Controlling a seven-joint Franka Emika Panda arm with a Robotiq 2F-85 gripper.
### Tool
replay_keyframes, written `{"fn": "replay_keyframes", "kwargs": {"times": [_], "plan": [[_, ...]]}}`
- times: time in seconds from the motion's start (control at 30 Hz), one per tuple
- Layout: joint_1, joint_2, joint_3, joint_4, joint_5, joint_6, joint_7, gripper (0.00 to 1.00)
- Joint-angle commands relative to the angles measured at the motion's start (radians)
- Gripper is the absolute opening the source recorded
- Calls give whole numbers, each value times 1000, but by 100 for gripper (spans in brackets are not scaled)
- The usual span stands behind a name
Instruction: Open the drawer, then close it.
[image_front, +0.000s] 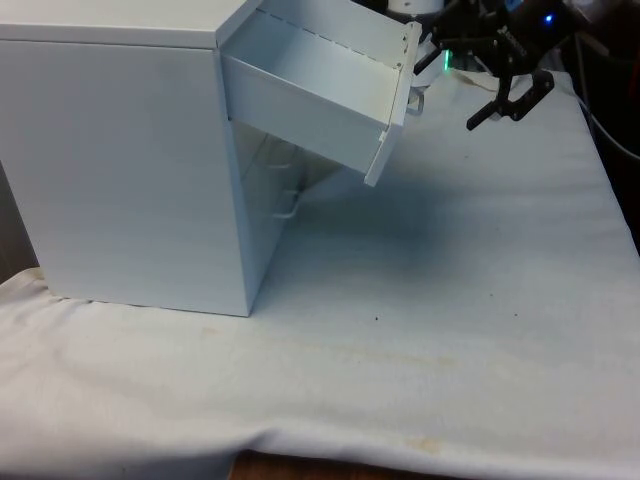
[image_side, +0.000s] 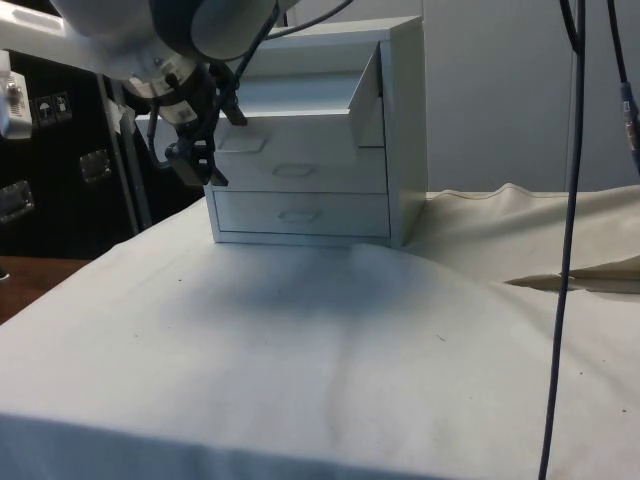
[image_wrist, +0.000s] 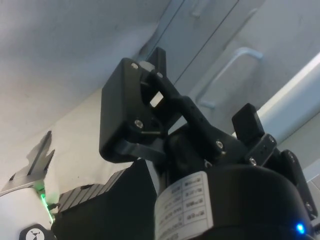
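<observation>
Broad white-clothed table (image_front: 450, 330) bearing a white chest of drawers (image_front: 120, 160) toward the front view's left. Top drawer (image_front: 320, 90) pulled well out (sagging a little at the front), with lower handles (image_side: 290, 171) on shut fronts beneath. Black gripper (image_front: 510, 100) hanging just off the drawer's front panel, apart from it, fingers spread and holding nothing. Likely closing step next: drawer front lying between gripper and chest, slide axis running straight back into the cabinet.
</observation>
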Motion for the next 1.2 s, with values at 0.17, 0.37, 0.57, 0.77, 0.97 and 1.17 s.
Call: {"fn": "replay_keyframes", "kwargs": {"times": [0.17,0.37,0.57,0.77,0.97,1.17], "plan": [[5,2,3,4,1,-6,4,100],[6,7,14,9,6,-5,16,100],[3,11,16,4,16,9,17,100],[5,12,14,6,12,4,18,100],[6,13,13,7,9,1,19,100],[6,14,13,7,8,-1,19,100]]}}
